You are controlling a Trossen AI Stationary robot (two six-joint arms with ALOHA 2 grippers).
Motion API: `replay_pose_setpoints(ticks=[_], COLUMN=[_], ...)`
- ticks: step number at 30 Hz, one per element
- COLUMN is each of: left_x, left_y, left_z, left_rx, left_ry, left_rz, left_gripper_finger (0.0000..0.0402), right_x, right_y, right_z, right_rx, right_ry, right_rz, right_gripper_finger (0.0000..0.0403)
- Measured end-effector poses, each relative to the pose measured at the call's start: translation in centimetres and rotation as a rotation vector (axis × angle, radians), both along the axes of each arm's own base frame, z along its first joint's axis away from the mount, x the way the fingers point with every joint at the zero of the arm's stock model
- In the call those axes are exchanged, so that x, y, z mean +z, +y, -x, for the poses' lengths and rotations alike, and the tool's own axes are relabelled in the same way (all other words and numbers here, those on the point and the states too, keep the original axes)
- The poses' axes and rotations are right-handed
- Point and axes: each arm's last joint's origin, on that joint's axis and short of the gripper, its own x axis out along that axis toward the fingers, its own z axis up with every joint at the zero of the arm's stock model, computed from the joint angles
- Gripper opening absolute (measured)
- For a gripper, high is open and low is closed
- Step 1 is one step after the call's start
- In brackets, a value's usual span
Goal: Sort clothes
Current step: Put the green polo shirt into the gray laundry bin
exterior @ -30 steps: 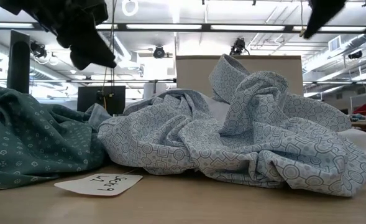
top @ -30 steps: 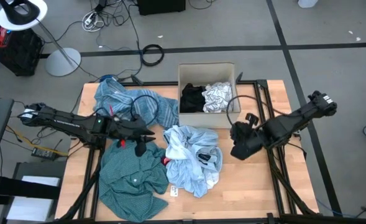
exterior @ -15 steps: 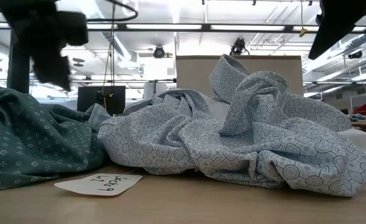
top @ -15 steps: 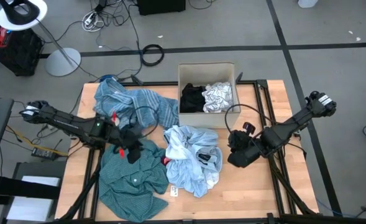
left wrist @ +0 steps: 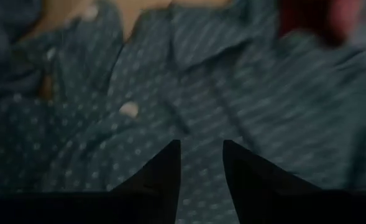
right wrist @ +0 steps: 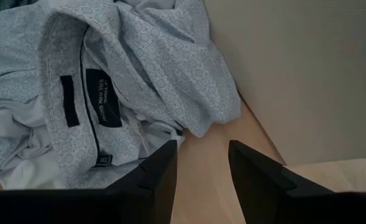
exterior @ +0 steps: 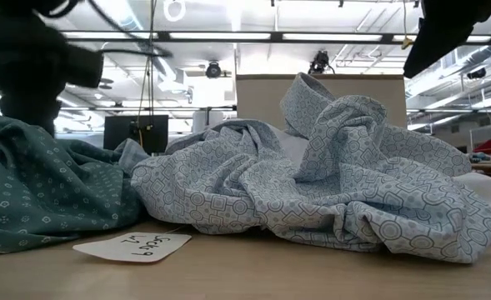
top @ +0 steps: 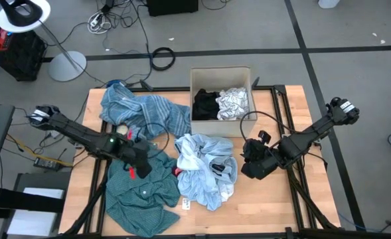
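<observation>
The teal shirt (top: 142,196) lies crumpled at the table's near left and also shows in the left wrist view (left wrist: 139,93). My left gripper (top: 134,167) is open and points down just over its far part (left wrist: 201,146). The pale blue shirt (top: 205,169) lies bunched at mid-table. My right gripper (top: 247,164) is open and empty beside its right edge (right wrist: 202,146). The blue striped cloth (top: 145,113) lies at the far left. The black garment (top: 205,105) and the white-grey patterned cloth (top: 234,103) lie inside the box. A small red piece (top: 176,171) peeks out between the two shirts. My left gripper's open fingers (left wrist: 164,168) stand close over the teal shirt's buttoned front (left wrist: 130,111), pointing down. I cannot tell whether they touch the cloth.
The beige cardboard box (top: 195,83) stands open at the table's far middle. A white paper tag (top: 186,205) lies near the front edge. Bare wood shows at the table's right side (top: 275,199) and in front of my right gripper (right wrist: 214,137).
My left gripper has gone from beside the blue striped cloth toward the table's near edge and a little left, coming down over the teal shirt. My right gripper has shifted slightly toward the near edge and the pale blue shirt. The clothes have not moved.
</observation>
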Motion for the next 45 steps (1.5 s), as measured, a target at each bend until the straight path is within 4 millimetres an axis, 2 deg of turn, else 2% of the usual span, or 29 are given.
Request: replay_pose_setpoints(ticks=[6,12,14,17,18,25,33,41,45], left_x=[-2.7,-4.6,-4.7,-4.1,-3.6,1.8,11.2,20.4,24.0], left_y=[-1.0,-1.7,-1.9,-2.1,-2.1,-2.0,-1.4,0.8,2.4], left_z=[-1.4,-3.1,-3.6,-4.1,-4.2,-4.5,-4.6,-4.3,-4.1], left_rx=[-0.026,-0.027,-0.029,-0.027,-0.028,-0.076,-0.121,-0.089,-0.066], left_ry=[0.126,0.119,0.081,0.035,0.025,0.013,-0.107,-0.288,-0.385], left_rz=[-0.043,-0.048,-0.022,-0.018,-0.023,-0.112,-0.312,-0.532,-0.620], left_gripper_finger=[0.0126,0.0123,0.0100,0.0027,0.0015,0.0003,0.0001,0.0000,0.0000], right_x=[0.0,0.0,0.0,0.0,0.0,0.0,0.0,0.0,-1.2], right_y=[0.3,0.4,0.4,0.4,0.4,0.4,0.3,0.4,0.4], right_z=[0.1,0.2,0.2,0.2,0.2,0.2,0.2,0.2,0.3], right_rx=[0.014,0.017,0.017,0.017,0.017,0.018,0.018,0.019,0.021], right_ry=[0.000,-0.003,-0.003,-0.003,-0.003,0.000,0.004,0.001,-0.002], right_rz=[0.000,-0.002,-0.002,-0.002,-0.002,0.001,0.003,0.002,0.016], right_gripper_finger=[0.0144,0.0144,0.0144,0.0144,0.0144,0.0144,0.0144,0.0132,0.0123])
